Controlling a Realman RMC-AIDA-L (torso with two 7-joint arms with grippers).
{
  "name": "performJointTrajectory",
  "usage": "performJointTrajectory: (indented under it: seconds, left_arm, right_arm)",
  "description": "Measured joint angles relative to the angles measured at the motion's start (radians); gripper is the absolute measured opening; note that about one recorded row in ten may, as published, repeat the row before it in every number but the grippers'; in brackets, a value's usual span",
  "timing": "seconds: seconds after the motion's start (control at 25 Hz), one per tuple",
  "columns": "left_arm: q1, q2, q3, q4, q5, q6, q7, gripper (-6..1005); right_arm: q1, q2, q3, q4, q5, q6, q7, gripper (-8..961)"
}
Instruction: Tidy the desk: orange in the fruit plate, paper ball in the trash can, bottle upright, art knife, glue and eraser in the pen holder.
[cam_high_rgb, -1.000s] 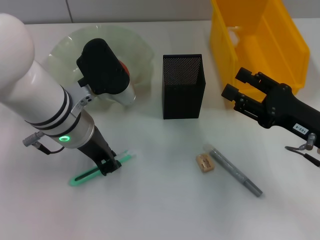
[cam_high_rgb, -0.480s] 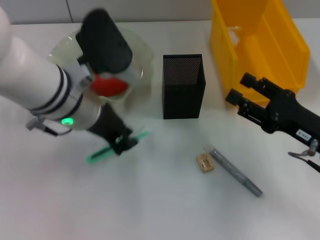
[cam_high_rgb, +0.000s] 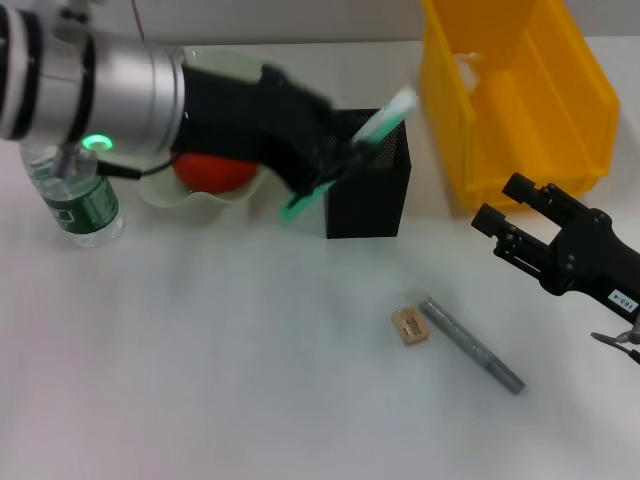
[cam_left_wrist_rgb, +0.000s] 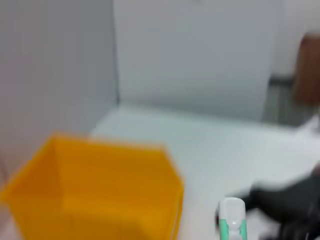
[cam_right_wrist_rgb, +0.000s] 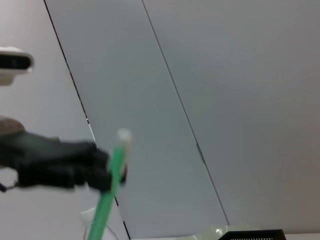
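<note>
White desk (cam_high_rgb: 250, 400), grey panelled wall (cam_right_wrist_rgb: 225, 100) behind.

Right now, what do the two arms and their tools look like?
The left arm is silvery with black bands, a lit green ring and a thin grey cable; its tool is black. The right arm and tool are black, with a small white label.
</note>
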Motion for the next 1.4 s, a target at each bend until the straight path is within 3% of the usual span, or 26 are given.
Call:
performJointTrajectory:
  seconds: [0.2,0.36,0.4,0.52,0.56,0.88,1.2,1.4]
  left_arm:
    - [0.055,-0.002,-0.005,-0.053,-0.252,-0.082,0.217,235]
    - [0.066,-0.003,0.004,-0.072,-0.297,-0.106,0.261,241]
    - [0.092,-0.005,0.052,-0.173,-0.459,-0.225,0.419,243]
    - [0.09,-0.005,0.08,-0.261,-0.553,-0.298,0.505,247]
    - [0.075,-0.007,0.106,-0.375,-0.676,-0.367,0.611,249]
    - [0.018,-0.008,0.188,-0.67,-1.073,-0.423,0.957,261]
    - [-0.026,-0.008,0.344,-0.87,-1.392,-0.415,1.215,273]
    - [-0.045,-0.008,0.423,-0.93,-1.498,-0.422,1.337,280]
  right_arm:
    - [0.001,0.001,0.001,0.003,0.001,0.002,0.0,728]
    - [0.009,0.003,0.0,0.008,0.001,0.005,0.004,728]
    - [0.012,0.003,0.0,0.013,0.001,0.005,0.005,728]
    - [0.02,0.004,0.0,0.02,0.001,0.005,0.006,728]
    - [0.021,0.004,0.0,0.022,0.001,0.005,0.006,728]
    - [0.026,0.004,0.002,0.032,0.001,0.011,0.007,729]
    - [0.027,0.005,0.004,0.042,0.001,0.013,0.009,729]
    - [0.027,0.007,0.005,0.044,0.001,0.013,0.01,728]
